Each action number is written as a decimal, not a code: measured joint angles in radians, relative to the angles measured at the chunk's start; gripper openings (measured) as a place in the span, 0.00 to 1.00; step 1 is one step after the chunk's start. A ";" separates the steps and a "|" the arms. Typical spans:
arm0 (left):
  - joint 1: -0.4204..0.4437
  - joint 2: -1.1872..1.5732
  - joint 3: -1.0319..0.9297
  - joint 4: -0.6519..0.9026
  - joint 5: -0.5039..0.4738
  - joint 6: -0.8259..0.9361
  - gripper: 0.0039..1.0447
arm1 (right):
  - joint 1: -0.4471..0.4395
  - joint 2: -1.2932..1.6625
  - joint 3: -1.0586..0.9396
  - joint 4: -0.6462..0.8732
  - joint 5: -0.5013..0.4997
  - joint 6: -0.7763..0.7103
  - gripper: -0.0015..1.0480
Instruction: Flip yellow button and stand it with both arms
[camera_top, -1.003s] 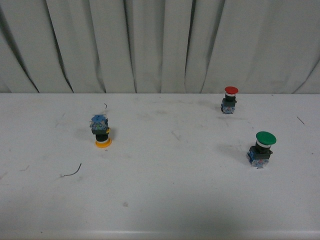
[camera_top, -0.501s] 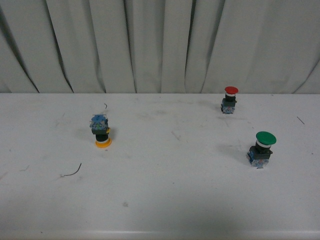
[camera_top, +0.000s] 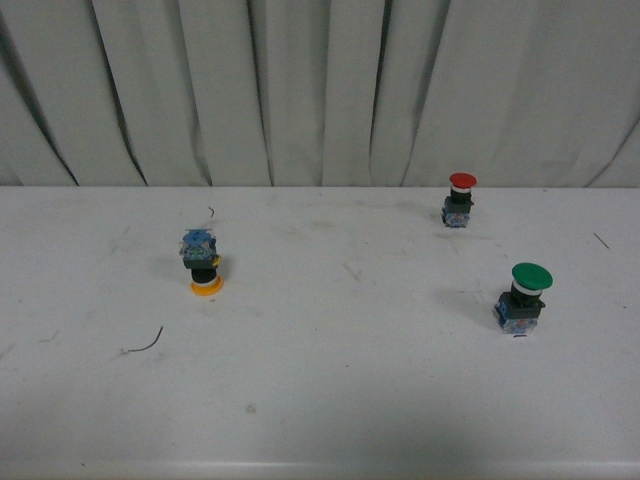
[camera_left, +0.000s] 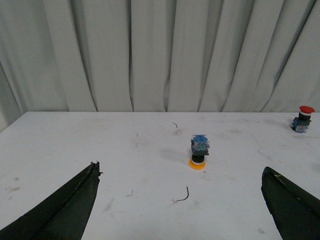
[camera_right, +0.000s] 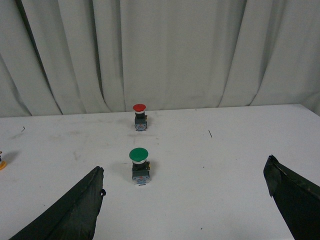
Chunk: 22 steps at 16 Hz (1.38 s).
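Currently both pairs of fingers are spread wide with nothing between them: the left gripper (camera_left: 180, 169) shows two black wedge fingers (camera_left: 75, 200) at the edges of its wrist view, and the right gripper (camera_right: 185, 165) shows the same. Neither touches anything, and neither arm appears in the front view.

Ahead of the left gripper, well apart from it, the yellow button (camera_top: 203, 264) stands inverted on the left part of the white table (camera_top: 330, 390), cap down and blue base up. On the right part stand the red-capped switch (camera_top: 460, 199), farther back, and the green-capped switch (camera_top: 524, 296), nearer; both are cap up.

I judge the task to be at its opening step, the approach not yet made. My next move calls for bringing the left gripper to the yellow button, closing on its dark collar rather than its cap, then lifting it for the right gripper to help turn it over.

Count: three switches, one of each colour; two grippers, two fingers each.
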 joint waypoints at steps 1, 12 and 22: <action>0.000 0.000 0.000 0.000 0.000 0.000 0.94 | 0.000 0.000 0.000 0.000 0.000 0.000 0.94; -0.089 0.463 0.266 0.089 0.034 -0.048 0.94 | 0.000 0.000 0.000 0.000 0.000 0.000 0.94; -0.248 1.788 1.048 0.228 -0.108 -0.011 0.94 | 0.000 0.000 0.000 0.000 0.000 0.000 0.94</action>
